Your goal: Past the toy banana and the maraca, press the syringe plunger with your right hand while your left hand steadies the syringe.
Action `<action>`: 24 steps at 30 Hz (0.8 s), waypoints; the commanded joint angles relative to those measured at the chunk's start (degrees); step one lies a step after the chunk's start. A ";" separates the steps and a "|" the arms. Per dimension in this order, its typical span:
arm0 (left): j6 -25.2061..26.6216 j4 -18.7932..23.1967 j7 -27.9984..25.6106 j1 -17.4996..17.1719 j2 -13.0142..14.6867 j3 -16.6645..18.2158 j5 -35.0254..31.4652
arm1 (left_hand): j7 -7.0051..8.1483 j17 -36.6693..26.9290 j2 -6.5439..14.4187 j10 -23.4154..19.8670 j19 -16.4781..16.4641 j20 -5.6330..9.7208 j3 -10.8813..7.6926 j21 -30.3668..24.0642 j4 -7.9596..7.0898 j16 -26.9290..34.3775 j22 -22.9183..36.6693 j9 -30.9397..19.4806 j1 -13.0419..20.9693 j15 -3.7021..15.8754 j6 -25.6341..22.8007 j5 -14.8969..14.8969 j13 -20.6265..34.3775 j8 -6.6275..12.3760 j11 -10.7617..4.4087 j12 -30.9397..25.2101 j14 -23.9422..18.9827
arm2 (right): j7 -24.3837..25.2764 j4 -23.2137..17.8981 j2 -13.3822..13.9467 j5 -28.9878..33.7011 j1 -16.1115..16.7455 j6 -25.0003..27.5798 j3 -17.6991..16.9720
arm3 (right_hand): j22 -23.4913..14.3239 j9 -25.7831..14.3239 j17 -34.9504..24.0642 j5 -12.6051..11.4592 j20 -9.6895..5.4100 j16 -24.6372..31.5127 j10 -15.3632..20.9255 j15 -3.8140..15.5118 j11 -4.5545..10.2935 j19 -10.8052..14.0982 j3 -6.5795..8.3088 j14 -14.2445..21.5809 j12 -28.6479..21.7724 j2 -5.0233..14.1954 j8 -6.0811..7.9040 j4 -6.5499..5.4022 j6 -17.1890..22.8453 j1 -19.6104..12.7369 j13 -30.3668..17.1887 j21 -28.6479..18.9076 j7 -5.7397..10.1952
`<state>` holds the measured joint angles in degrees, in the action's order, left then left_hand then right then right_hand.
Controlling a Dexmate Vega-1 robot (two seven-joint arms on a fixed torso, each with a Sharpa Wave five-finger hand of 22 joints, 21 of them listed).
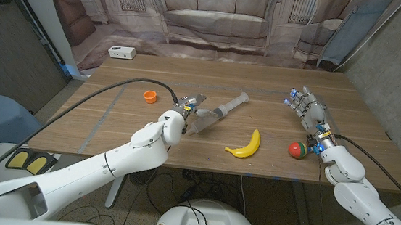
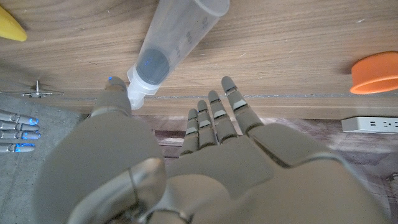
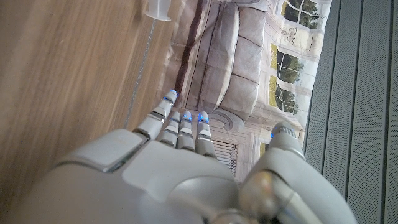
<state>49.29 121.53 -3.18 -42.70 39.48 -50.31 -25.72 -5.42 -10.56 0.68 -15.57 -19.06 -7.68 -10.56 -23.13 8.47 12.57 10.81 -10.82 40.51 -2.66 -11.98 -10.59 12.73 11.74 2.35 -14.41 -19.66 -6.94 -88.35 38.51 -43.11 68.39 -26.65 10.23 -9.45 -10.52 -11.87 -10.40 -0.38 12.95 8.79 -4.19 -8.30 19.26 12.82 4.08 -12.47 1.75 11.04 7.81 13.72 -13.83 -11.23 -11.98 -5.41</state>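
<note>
A clear syringe (image 1: 219,112) lies aslant on the wooden table (image 1: 111,130), its plunger end (image 1: 242,97) pointing away from me. My left hand (image 1: 183,115) is at its near tip end, fingers apart and holding nothing. In the left wrist view the thumb (image 2: 115,102) sits right beside the syringe's tip (image 2: 138,92), while the barrel (image 2: 177,40) lies beyond the fingertips. My right hand (image 1: 307,109) hovers open to the right of the syringe, well apart from it. The yellow toy banana (image 1: 245,145) and the red-and-green maraca (image 1: 298,149) lie nearer the front edge.
An orange cap (image 1: 149,96) lies left of my left hand, also seen as the orange cap (image 2: 375,71) in the left wrist view. A white power strip (image 1: 122,52) sits at the back left. A black cable (image 1: 96,96) crosses the table's left side.
</note>
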 commanded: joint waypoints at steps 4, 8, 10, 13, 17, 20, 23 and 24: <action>3.18 -0.43 2.49 2.67 -0.34 -3.30 -0.35 | -0.16 -0.05 0.24 -0.72 -0.67 -0.88 -0.29 -0.50 -0.36 0.07 0.34 -0.05 0.30 0.02 -0.36 -0.05 0.30 -0.11 0.32 -0.36 -0.86 | -0.54 0.64 -0.26 -0.31 0.02 -0.35 -0.02 | -0.30 -0.30 -0.10 -0.31 -0.08 -0.07 0.52 -0.30 -0.22 0.36 0.25 0.39 0.03 0.21 0.32 -0.05 0.60 -0.61 -0.17 0.04 -0.23; 3.44 -0.90 2.48 3.01 -0.60 -3.86 -0.20 | -0.32 -0.04 0.41 -0.87 -0.91 -0.98 -0.46 -0.56 -0.29 0.08 0.36 -0.06 0.53 -0.04 -0.49 -0.11 0.32 -0.09 0.23 -0.39 -1.10 | -0.36 0.38 -0.19 -0.48 0.22 -0.11 -0.13 | -0.30 -0.30 -0.10 -0.30 -0.05 -0.06 0.53 -0.34 -0.28 0.39 0.25 0.45 0.04 0.22 0.34 -0.04 0.66 -0.65 -0.17 0.07 -0.27; 3.56 -1.02 2.35 3.11 -0.70 -4.08 -0.16 | -0.33 -0.04 0.48 -0.94 -0.97 -1.02 -0.54 -0.57 -0.25 0.07 0.37 -0.06 0.66 -0.01 -0.53 -0.14 0.33 -0.08 0.17 -0.41 -1.16 | -0.26 0.30 -0.05 -0.38 0.30 0.01 -0.17 | -0.31 -0.30 -0.11 -0.30 -0.02 -0.07 0.59 -0.36 -0.23 0.40 0.25 0.45 0.03 0.25 0.34 -0.05 0.69 -0.67 -0.17 0.08 -0.26; 4.34 -0.75 1.98 3.15 -0.73 -4.67 -0.69 | -0.25 -0.03 0.54 -0.98 -1.00 -1.02 -0.63 -0.56 -0.20 0.07 0.38 -0.06 0.80 0.01 -0.71 -0.17 0.34 -0.03 0.13 -0.40 -1.31 | -0.21 0.35 0.03 -0.30 0.37 0.06 -0.20 | -0.31 -0.30 -0.12 -0.29 -0.01 -0.08 0.61 -0.33 -0.23 0.41 0.25 0.48 0.04 0.27 0.34 -0.05 0.71 -0.68 -0.18 0.11 -0.27; 7.00 -1.14 0.46 3.60 -1.39 -6.98 -3.82 | -0.06 -0.02 0.73 -1.29 -1.08 -1.04 -0.87 -0.55 -0.09 0.13 0.40 -0.06 1.14 0.36 -1.03 -0.25 0.36 0.04 -0.12 -0.47 -1.76 | -0.33 0.42 -0.01 -0.61 0.44 0.12 -0.29 | -0.31 -0.30 -0.13 -0.28 0.00 -0.10 0.63 -0.35 -0.25 0.44 0.23 0.48 0.06 0.29 0.34 -0.07 0.74 -0.69 -0.18 0.15 -0.29; 8.09 -1.93 -0.29 3.93 -1.99 -8.41 -5.48 | 0.02 -0.01 0.68 -2.00 -1.16 -1.10 -0.92 -0.54 -0.06 0.19 0.41 -0.06 1.21 0.50 -1.41 -0.25 0.36 0.14 -0.46 -0.69 -2.23 | -0.42 0.42 0.04 -0.64 0.48 0.13 -0.33 | -0.31 -0.30 -0.14 -0.27 -0.01 -0.12 0.63 -0.36 -0.25 0.45 0.21 0.47 0.07 0.29 0.34 -0.07 0.76 -0.69 -0.18 0.18 -0.28; 8.10 -2.40 -0.15 4.24 -2.17 -9.29 -6.12 | 0.17 -0.01 0.68 -2.13 -1.27 -1.16 -0.94 -0.56 -0.06 0.18 0.42 -0.06 1.24 0.66 -1.64 -0.25 0.36 0.20 -0.56 -0.72 -2.37 | -0.48 0.43 0.04 -0.67 0.53 0.10 -0.36 | -0.31 -0.30 -0.15 -0.26 0.07 -0.13 0.63 -0.36 -0.26 0.46 0.19 0.48 0.09 0.28 0.33 -0.08 0.76 -0.69 -0.19 0.20 -0.24; 7.58 -2.47 -0.06 4.11 -2.15 -9.09 -5.71 | 0.17 -0.01 0.67 -2.19 -1.30 -1.14 -0.93 -0.56 -0.09 0.18 0.42 -0.06 1.19 0.66 -1.68 -0.24 0.36 0.21 -0.65 -0.73 -2.39 | -0.44 0.35 0.02 -0.84 0.58 0.24 -0.39 | -0.31 -0.30 -0.15 -0.26 0.07 -0.13 0.67 -0.37 -0.26 0.47 0.19 0.50 0.08 0.29 0.31 -0.08 0.71 -0.70 -0.19 0.20 -0.23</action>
<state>55.13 120.45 -2.19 -39.50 38.37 -56.02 -28.81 -5.31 -10.39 1.44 -17.22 -19.98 -8.59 -11.02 -23.12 8.46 12.57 11.08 -10.81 41.26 -1.99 -13.12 -10.59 12.93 11.74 1.94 -14.85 -21.56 -7.28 -87.94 38.44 -43.56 68.73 -26.80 10.01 -9.45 -10.52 -11.86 -10.40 -0.39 12.95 9.11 -4.51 -8.62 19.25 12.82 4.40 -12.47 2.06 11.04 7.81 14.02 -14.14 -11.34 -11.98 -5.73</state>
